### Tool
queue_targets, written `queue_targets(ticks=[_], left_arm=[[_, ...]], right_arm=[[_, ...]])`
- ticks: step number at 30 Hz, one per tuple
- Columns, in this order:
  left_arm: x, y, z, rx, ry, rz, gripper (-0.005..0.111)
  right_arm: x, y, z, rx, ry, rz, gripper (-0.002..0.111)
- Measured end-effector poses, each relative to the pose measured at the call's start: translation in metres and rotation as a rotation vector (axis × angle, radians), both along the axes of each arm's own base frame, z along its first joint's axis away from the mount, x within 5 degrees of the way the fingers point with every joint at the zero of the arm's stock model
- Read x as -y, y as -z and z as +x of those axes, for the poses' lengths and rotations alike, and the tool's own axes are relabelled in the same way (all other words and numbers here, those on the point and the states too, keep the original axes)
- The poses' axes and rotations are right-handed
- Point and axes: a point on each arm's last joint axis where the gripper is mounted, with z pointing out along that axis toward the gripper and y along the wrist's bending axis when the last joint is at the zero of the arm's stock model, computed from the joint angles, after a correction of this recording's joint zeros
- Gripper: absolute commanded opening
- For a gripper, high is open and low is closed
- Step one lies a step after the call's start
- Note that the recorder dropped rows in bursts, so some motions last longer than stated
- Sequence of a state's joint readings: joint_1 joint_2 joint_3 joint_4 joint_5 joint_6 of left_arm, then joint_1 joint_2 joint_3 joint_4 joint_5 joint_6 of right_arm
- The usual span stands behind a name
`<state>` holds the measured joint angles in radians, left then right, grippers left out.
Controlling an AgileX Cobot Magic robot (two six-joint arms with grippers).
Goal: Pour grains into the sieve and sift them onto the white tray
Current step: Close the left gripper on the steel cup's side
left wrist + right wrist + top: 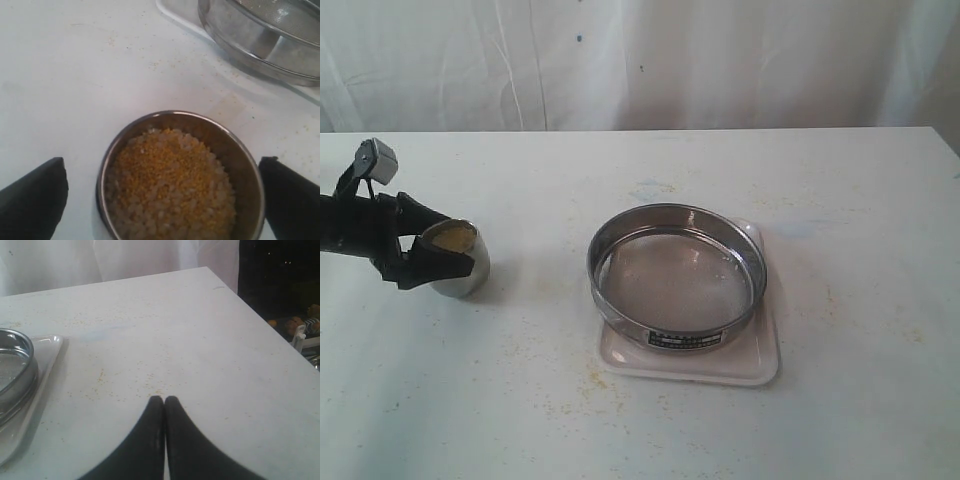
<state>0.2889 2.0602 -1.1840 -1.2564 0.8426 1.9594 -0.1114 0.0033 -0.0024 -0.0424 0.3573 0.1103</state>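
Left gripper [162, 167] spread around steel cup [235, 150] of grains [170, 195] at left, ready to grasp. Sieve [675, 280] on white tray [760, 362] to catch siftings; right gripper [164, 402] fingers together.

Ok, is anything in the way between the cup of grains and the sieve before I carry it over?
Nothing visible. Only table surface lies between the steel cup of grains and the sieve on the white tray. The left gripper has its fingers either side of the cup.
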Motion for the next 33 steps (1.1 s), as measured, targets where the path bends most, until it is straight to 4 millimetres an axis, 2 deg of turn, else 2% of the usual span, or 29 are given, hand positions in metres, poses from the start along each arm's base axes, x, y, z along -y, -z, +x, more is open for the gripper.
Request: queue_targets(ticks=[12,33], left_arm=[[-0.002,0.032,0.002,-0.075,-0.029,-0.002,0.105],[-0.003,0.033,0.006,-0.072,-0.078,-0.021,0.105]], right_arm=[[0.000,0.000,0.000,0.000,0.000,0.000,0.000],[0.000,0.000,0.000,0.000,0.000,0.000,0.000]])
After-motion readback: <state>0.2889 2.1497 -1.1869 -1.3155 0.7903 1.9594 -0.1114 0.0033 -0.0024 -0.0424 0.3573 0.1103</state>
